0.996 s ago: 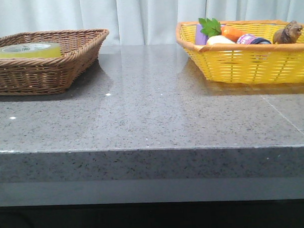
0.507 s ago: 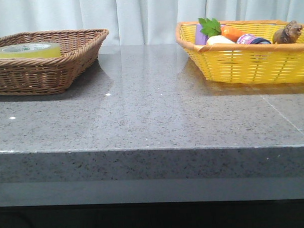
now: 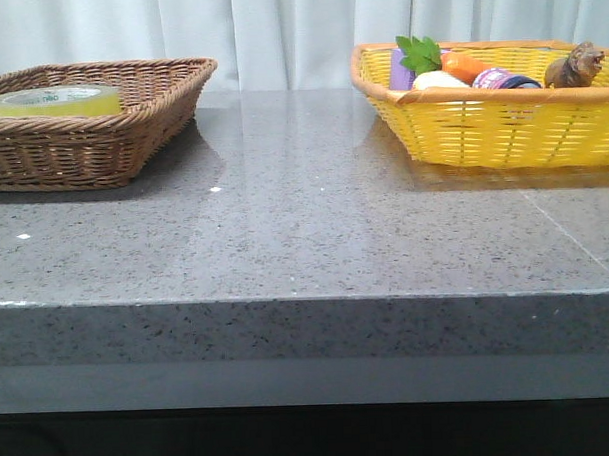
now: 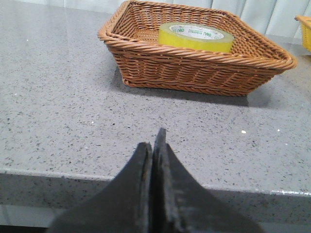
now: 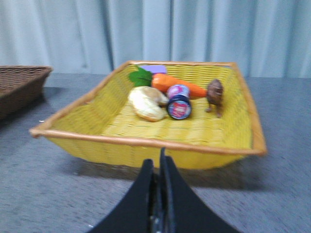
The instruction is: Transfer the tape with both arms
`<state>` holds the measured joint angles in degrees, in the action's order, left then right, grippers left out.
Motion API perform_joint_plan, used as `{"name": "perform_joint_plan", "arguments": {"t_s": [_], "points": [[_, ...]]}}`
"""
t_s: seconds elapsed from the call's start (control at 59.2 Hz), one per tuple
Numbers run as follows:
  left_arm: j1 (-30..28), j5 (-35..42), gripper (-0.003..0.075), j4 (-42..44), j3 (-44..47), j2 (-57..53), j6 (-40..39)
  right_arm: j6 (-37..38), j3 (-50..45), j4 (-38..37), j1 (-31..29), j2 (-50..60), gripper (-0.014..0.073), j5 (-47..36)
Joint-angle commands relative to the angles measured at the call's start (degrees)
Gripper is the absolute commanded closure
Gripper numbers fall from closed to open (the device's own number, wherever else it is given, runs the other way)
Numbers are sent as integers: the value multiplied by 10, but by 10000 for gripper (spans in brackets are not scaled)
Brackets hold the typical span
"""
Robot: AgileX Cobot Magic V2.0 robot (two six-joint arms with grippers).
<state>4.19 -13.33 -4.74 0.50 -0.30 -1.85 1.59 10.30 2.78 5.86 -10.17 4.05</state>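
Observation:
The tape (image 3: 52, 101), a wide yellow roll with a white core and green lettering, lies flat in the brown wicker basket (image 3: 131, 134) at the far left; it also shows in the left wrist view (image 4: 195, 37). My left gripper (image 4: 153, 145) is shut and empty, low near the table's front edge, well short of that basket (image 4: 194, 73). My right gripper (image 5: 158, 162) is shut and empty, just in front of the yellow basket (image 5: 146, 145). Neither arm shows in the front view.
The yellow basket (image 3: 491, 126) at the far right holds a carrot (image 5: 177, 85), a white bun (image 5: 147, 103), a small purple-labelled round item (image 5: 179, 102) and a brown animal figure (image 5: 215, 94). Grey stone table (image 3: 304, 218); white curtain behind.
The front view has shifted very slightly; the baskets and the tape keep their places. No arm has come into that view.

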Motion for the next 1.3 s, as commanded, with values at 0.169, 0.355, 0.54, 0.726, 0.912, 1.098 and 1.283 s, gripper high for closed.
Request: {"name": "perform_joint_plan", "arguments": {"t_s": [0.169,0.355,0.54,0.726,0.912,1.098,1.283], "points": [[-1,46,740,-5,22,-11,-1,-7,-88,-2,-61,98,684,-27],[-1,46,740,-5,22,-11,-1,-7,-104,9,-64,123,684,17],[-1,46,740,-5,22,-10,-1,-7,-104,9,-64,123,684,26],[-1,46,740,-5,22,-10,-1,-7,-104,9,-64,123,684,26],[-1,46,740,-5,22,-10,-1,-7,-104,9,-64,123,684,26],[-1,46,740,-5,22,-10,-1,-7,-104,9,-64,123,684,26],[-1,46,740,-5,22,-10,-1,-7,-104,9,-64,123,684,26]]}}
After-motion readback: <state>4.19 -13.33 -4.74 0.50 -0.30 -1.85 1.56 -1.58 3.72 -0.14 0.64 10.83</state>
